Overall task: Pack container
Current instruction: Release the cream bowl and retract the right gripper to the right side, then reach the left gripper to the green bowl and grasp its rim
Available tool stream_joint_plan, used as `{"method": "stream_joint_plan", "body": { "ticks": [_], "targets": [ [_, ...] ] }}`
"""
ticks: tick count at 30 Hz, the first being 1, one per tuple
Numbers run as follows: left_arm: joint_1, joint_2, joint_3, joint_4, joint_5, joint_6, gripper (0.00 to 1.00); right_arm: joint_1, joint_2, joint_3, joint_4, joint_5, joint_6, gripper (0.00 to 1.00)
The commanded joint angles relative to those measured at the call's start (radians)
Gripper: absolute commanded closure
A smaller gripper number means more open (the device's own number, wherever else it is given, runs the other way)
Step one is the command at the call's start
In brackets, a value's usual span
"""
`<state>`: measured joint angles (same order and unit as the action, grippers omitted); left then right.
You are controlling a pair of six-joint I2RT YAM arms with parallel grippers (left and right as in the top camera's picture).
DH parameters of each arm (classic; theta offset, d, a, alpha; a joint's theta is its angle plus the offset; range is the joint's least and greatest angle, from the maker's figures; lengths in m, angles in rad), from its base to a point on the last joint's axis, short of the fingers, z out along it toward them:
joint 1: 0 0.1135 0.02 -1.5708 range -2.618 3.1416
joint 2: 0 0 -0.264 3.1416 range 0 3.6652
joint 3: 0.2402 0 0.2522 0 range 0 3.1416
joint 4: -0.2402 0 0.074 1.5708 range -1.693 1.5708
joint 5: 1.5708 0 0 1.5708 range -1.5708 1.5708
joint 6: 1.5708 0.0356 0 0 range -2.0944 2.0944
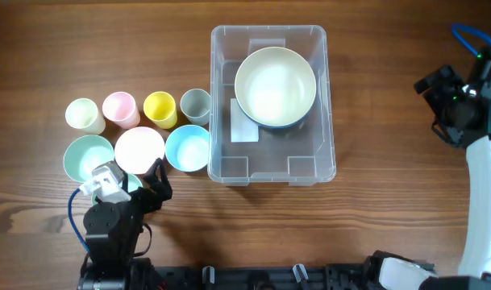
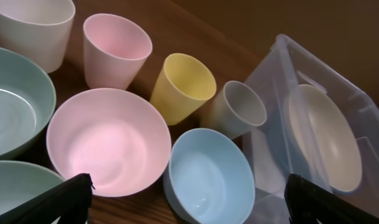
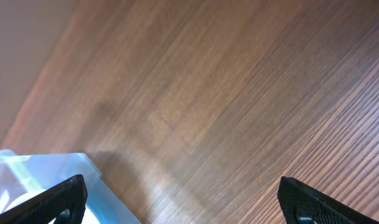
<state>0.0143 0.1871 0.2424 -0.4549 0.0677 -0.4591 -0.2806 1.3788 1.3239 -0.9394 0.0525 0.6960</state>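
Where container (image 1: 271,163) holds cream bowl (image 1: 275,87), cups (image 1: 195,105) beside

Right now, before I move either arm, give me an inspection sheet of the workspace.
Surface: wooden table, no spills seen.
Job's things: clear container upright, one large cream bowl inside; outside on its left, cream cup, pink cup, yellow cup, grey cup, green bowl, pink bowl, blue bowl, second green bowl.
Clutter: nothing seen.
Hands: left hand open above the bowls; right hand open over bare table.
Cables: blue cable at left arm, blue cable at right arm, both off the dishes.
Surroundings: black rig base at near edge.
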Motion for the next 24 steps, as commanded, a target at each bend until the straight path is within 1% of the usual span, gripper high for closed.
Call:
{"method": "stream_joint_plan", "body": {
  "ticks": [1,2,3,4,7,9,10,12,14,16,17,18,19,22,24],
  "targets": [
    [0.005,0.087,0.127,-0.002,-0.01,-0.02,0.0,-0.003,0.047,0.011,0.0,-0.008,0.014,0.0],
    [0.005,0.131,0.166,-0.011,-0.037,-0.02,0.0,-0.003,0.055,0.011,0.0,-0.008,0.014,0.0],
    [0.006,0.237,0.26,-0.033,-0.095,-0.02,0.0,-0.003,0.066,0.011,0.001,-0.008,0.014,0.0],
    [0.009,0.306,0.323,-0.048,-0.116,-0.02,0.0,-0.003,0.072,0.011,0.001,-0.008,0.014,0.0],
    [0.041,0.493,0.502,-0.108,-0.122,-0.02,0.0,-0.003,0.082,0.011,0.005,-0.008,0.014,0.01],
    [0.076,0.636,0.643,-0.183,-0.096,-0.019,0.0,-0.003,0.084,0.011,0.005,-0.008,0.014,0.0],
    [0.093,0.71,0.723,-0.232,-0.053,-0.014,0.0,-0.003,0.084,0.011,0.005,-0.008,0.014,0.0],
    [0.107,0.834,0.869,-0.347,0.033,0.051,0.0,-0.003,0.084,0.011,0.005,-0.008,0.014,0.01],
    [0.107,0.899,0.937,-0.418,0.059,0.074,0.0,-0.003,0.084,0.011,0.005,-0.008,0.014,0.01],
    [0.107,0.93,0.951,-0.437,0.04,0.087,0.0,-0.003,0.084,0.011,0.005,-0.008,0.014,0.0],
    [0.11,0.938,0.951,-0.447,-0.002,0.068,0.0,-0.003,0.084,0.011,0.005,-0.008,0.014,0.0],
    [0.119,0.947,0.951,-0.463,-0.061,0.014,0.0,-0.003,0.084,0.011,0.005,-0.008,0.014,0.0],
    [0.141,0.958,0.951,-0.489,-0.121,-0.066,0.0,-0.003,0.084,0.011,0.005,-0.008,0.014,0.0],
    [0.257,1.0,0.951,-0.576,-0.132,-0.211,0.0,-0.003,0.084,0.011,0.005,-0.008,0.014,0.0],
    [0.34,1.036,0.951,-0.645,-0.089,-0.272,0.0,-0.003,0.084,0.011,0.005,-0.008,0.014,0.01]
  ]
}}
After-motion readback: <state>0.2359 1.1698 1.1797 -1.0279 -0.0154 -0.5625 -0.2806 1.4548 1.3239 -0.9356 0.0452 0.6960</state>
